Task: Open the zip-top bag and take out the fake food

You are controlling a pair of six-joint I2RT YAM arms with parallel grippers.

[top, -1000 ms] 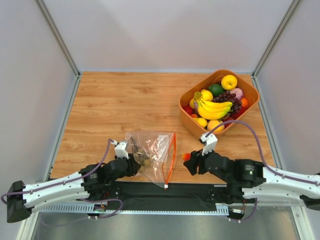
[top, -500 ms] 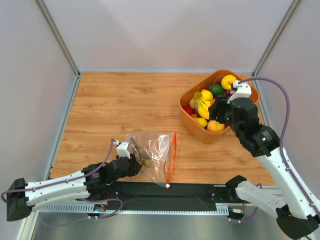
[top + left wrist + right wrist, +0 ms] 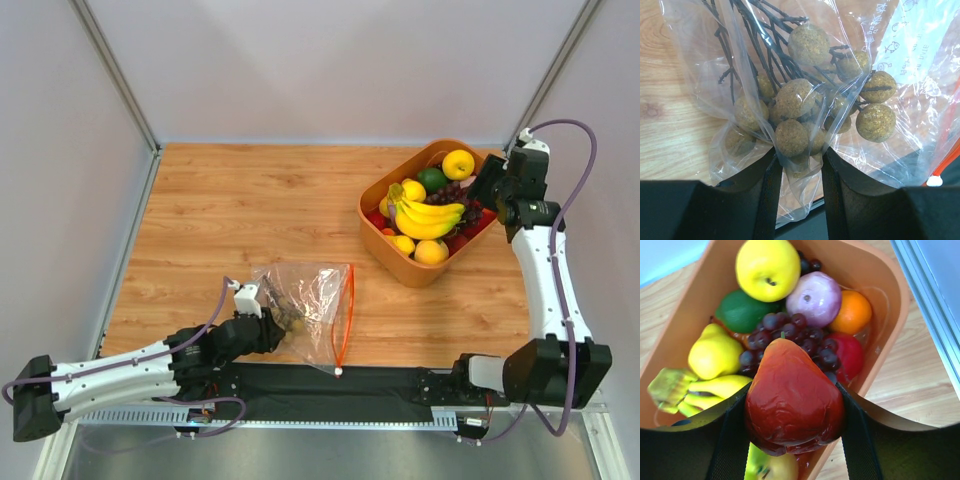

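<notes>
- Presently, the bag (image 3: pixel 315 290) lies by the near edge of the surface (image 3: pixel 230 220), left of its middle, with the zip strip (image 3: pixel 346 315) on its right side.
- The left jaws are clenched on the film at the bag's left end, and some of the tan balls (image 3: pixel 792 97) are pinched through the plastic.
- The right jaws are clamped on the red fruit (image 3: pixel 792 400), which is held above the basket (image 3: pixel 890 290) at the far right corner.
- The bananas (image 3: pixel 432 217) are seen in the basket; only the balls and their dark twigs are seen inside the bag.
- The film is judged thin, soft and slippery, so it is likely to crumple and slide unless it is pinned.
- The balls are judged light and firm. Their dark twigs (image 3: pixel 747 27) may snag the film, so the cluster would best be taken by its body through the mouth at the zip strip.
- Whether that mouth stands open cannot be told.
- The red fruit is judged light and wrinkled, and liable to slip at its rounded flanks.
- Wide bare wood is left beyond the bag toward the far and left edges.
- Little room is left by the near edge, or between the basket and the right wall panel (image 3: pixel 580 150).
</notes>
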